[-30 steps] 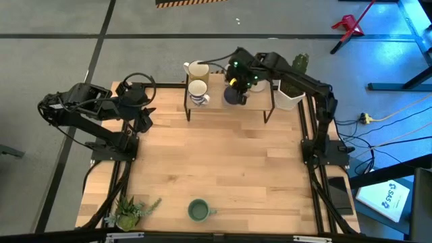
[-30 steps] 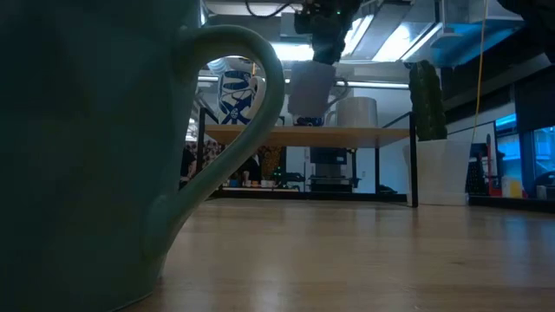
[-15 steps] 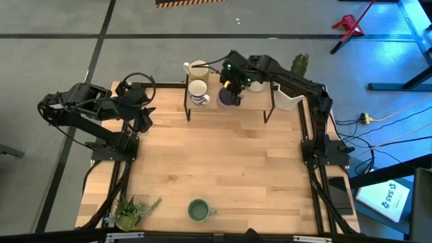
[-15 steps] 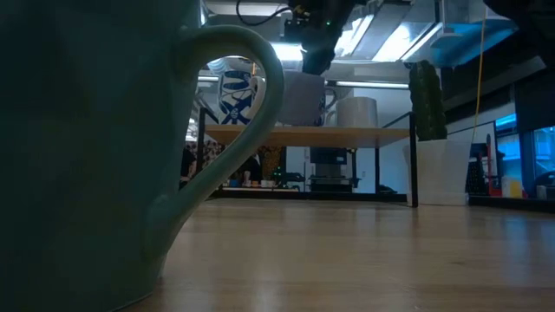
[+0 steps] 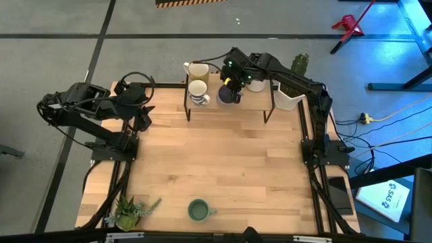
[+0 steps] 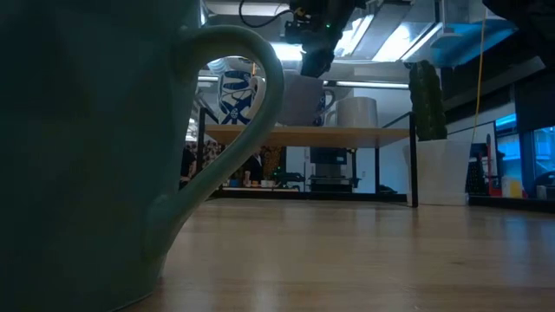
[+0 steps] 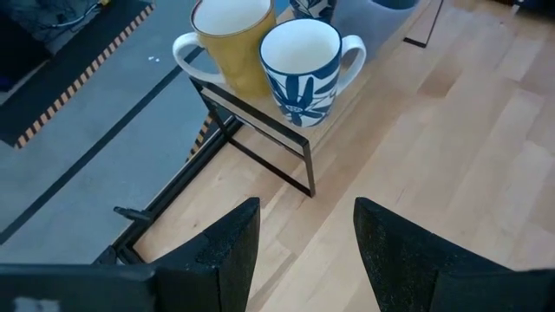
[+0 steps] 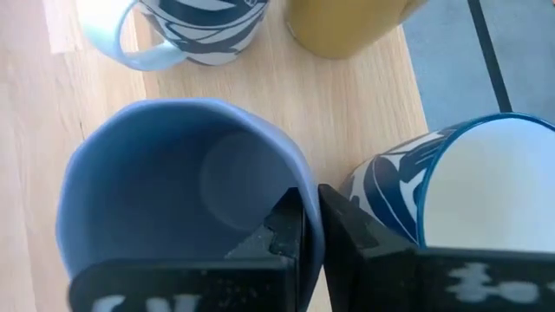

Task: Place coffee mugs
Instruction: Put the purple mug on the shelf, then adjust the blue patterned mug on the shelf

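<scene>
A purple-blue mug [image 8: 165, 186] stands upright on the wooden shelf [image 5: 251, 104] at the table's far side, and my right gripper [image 8: 310, 208] is shut on it from above. On the shelf beside it are a yellow mug [image 5: 198, 69], a white mug with blue leaves [image 5: 198, 91] and another white, blue-patterned mug [image 8: 473, 186]. A green mug [image 5: 198, 210] stands on its base near the table's near edge and fills the low view's foreground [image 6: 87, 156]. My left gripper [image 5: 143, 115] waits open over the table's left side. My right gripper pinches the purple-blue mug's rim [image 8: 305, 195] on the side toward the white patterned mug, one finger [image 8: 284, 227] inside the cup and one [image 8: 347, 243] outside. The fingers come from above, pointing down. The mug is upright with its base at the shelf board [image 6: 299, 126]; whether it rests there I cannot tell.
A tall cactus in a white pot [image 6: 429, 156] stands at the shelf's right end. A small green plant [image 5: 128, 210] lies at the table's near left corner. Bare wood [image 5: 223, 162] stretches between the shelf and the green mug.
My right gripper, still shut on the purple-blue mug, has carried it toward the table's left and down to the shelf board, closer to the white leaf-patterned mug. In the last half second it has hardly moved.
</scene>
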